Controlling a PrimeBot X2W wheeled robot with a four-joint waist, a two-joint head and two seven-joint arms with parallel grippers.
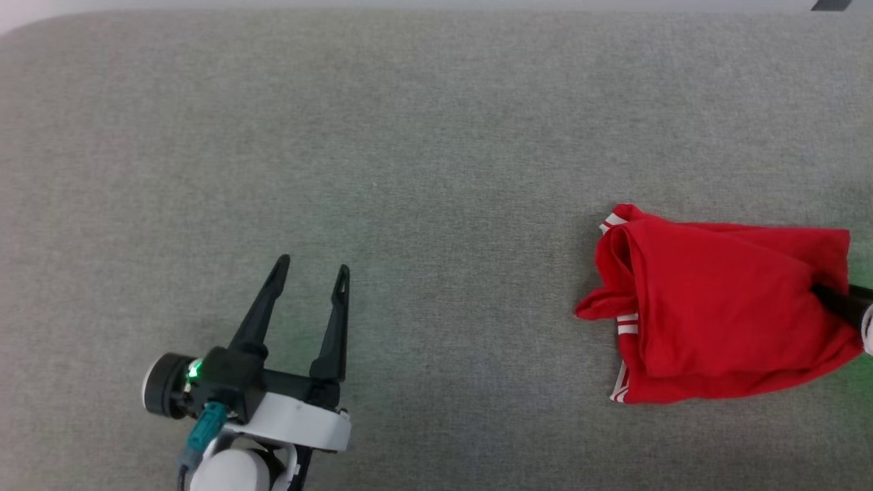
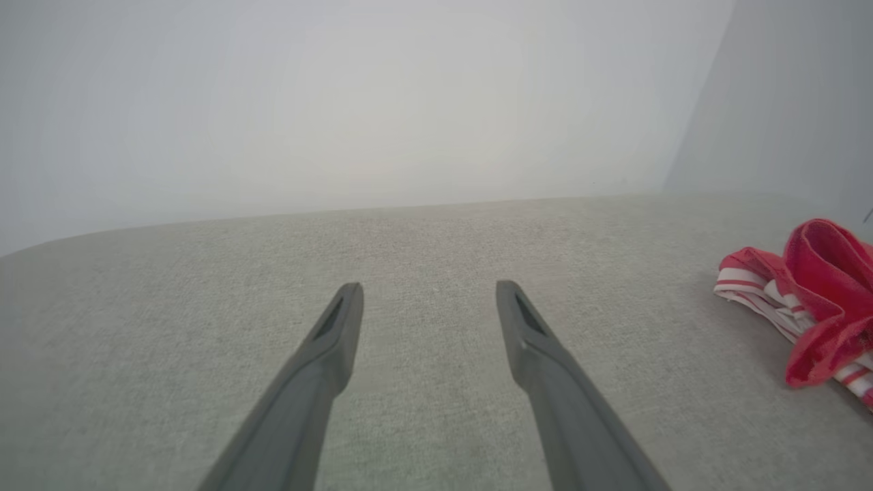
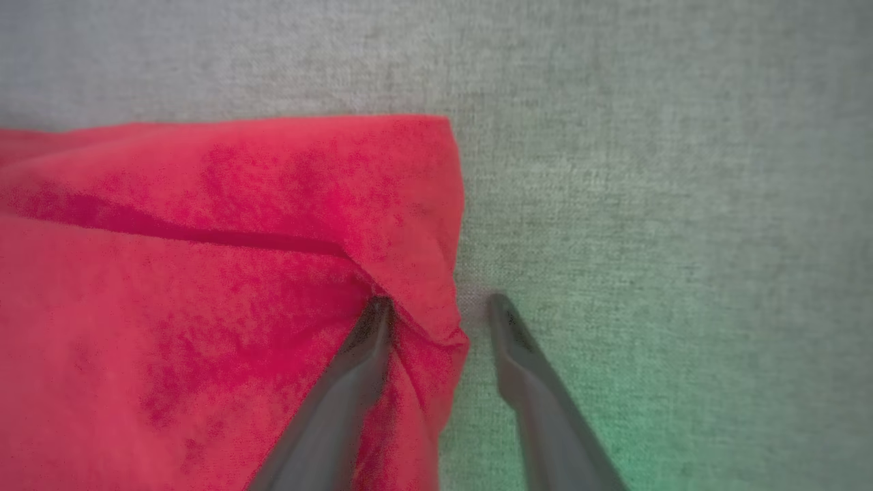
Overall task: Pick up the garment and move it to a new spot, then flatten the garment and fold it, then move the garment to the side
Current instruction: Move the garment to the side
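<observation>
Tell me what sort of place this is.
Probably a robot test bench for cloth folding rather than a home: a broad grey fabric-covered surface, a bare pale wall behind it, and a red garment lying on it.

Grey woven fabric surface (image 1: 436,136); pale wall (image 2: 341,102) behind; small dark shape (image 1: 832,5) beyond far edge.

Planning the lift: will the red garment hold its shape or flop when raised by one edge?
Likely floppy: the garment lies in soft folds, so it should drape and unfold when lifted. Probably light, being thin cloth. The right gripper straddles its edge with fingers apart, so a shallow pinch might slip.
</observation>
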